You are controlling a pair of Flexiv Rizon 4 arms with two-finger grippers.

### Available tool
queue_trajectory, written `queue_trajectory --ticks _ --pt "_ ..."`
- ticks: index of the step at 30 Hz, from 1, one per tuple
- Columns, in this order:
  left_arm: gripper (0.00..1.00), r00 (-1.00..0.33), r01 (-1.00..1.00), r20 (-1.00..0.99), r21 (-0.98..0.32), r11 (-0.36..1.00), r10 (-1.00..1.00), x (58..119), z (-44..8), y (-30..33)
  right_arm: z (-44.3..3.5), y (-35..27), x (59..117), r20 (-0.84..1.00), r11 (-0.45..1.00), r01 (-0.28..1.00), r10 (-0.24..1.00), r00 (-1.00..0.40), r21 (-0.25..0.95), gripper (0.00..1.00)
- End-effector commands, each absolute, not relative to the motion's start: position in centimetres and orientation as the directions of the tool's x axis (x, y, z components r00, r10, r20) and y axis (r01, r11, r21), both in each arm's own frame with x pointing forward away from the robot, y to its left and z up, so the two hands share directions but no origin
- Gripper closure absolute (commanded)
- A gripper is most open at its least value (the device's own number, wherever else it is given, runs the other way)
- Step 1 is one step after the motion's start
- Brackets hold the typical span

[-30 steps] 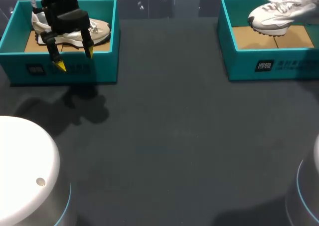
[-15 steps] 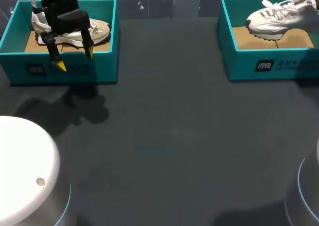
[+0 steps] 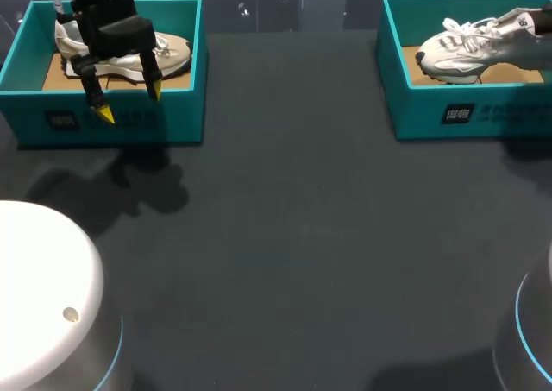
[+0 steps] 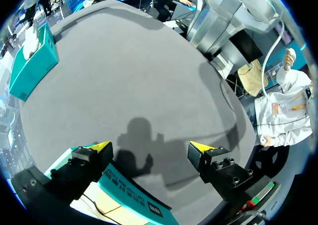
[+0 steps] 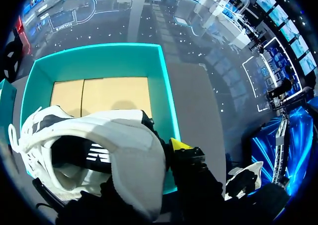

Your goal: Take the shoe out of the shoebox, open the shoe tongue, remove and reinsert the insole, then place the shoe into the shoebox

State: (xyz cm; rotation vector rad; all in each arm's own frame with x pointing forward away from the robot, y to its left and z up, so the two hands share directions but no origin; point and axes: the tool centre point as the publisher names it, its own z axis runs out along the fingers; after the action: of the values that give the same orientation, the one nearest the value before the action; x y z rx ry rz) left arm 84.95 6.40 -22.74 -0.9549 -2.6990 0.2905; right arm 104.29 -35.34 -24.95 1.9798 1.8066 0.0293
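Above the right shoebox (image 3: 431,106), my right gripper (image 5: 165,153) clamps the shoe (image 3: 457,41) by its heel; my left gripper (image 3: 129,102) hangs wide open.

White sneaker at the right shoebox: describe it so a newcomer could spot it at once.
On the dark table, find the teal shoebox at the far right. The white sneaker with black side marks is held above its cardboard floor, toe pointing left. The other shoe, beige-grey, lies flat inside the left shoebox.
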Motion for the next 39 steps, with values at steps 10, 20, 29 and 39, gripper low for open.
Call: queue_trajectory --ticks 10,20,29,39 --pt "0.0 -0.748 0.587 0.181 -0.271 0.763 0.639 85.0 -22.7 6.4 -25.0 -35.7 104.2 -0.274 -0.045 0.938 0.951 0.146 0.343 1.0" --pt "0.0 -0.748 0.587 0.181 -0.271 0.763 0.639 85.0 -22.7 6.4 -27.2 -35.5 103.6 -0.294 -0.129 0.929 0.926 0.239 0.347 1.0" --pt "0.0 -0.748 0.587 0.181 -0.271 0.763 0.639 85.0 -22.7 6.4 -28.9 -35.9 102.7 -0.289 -0.159 0.923 0.919 0.269 0.35 1.0" --pt "0.0 -0.748 0.587 0.181 -0.271 0.763 0.639 85.0 -22.7 6.4 -31.1 -35.6 102.1 -0.284 -0.172 0.931 0.921 0.268 0.321 1.0"
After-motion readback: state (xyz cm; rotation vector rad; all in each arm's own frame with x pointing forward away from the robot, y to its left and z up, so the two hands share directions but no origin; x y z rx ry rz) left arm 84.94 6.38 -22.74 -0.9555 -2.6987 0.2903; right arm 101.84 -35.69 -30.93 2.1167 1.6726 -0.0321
